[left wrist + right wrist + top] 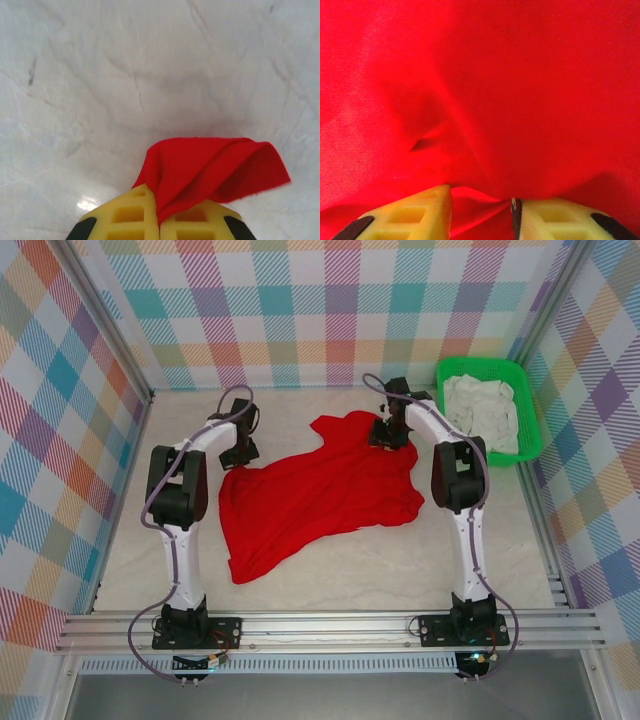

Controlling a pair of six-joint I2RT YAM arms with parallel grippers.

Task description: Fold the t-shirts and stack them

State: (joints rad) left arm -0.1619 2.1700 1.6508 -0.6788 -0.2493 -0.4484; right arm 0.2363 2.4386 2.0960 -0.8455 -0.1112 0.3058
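A bright red t-shirt point(320, 495) lies spread and rumpled on the pale table point(340, 585), plain side showing. My left gripper point(240, 454) is at the shirt's far left corner. In the left wrist view its yellow fingers point(125, 217) are pressed together, so the left gripper point(160, 222) is shut on a corner of the red shirt point(210, 170), which flops forward over the tabletop. My right gripper point(386, 435) is down on the shirt's far right part. In the right wrist view the right gripper point(481, 197) has its jaws apart, with a raised fold of red shirt point(495, 90) between them.
A green basket point(487, 364) stands at the back right with crumpled white cloth point(480, 408) in it. Plaid walls close in the table on three sides. A metal rail point(330, 625) with both arm bases runs along the near edge.
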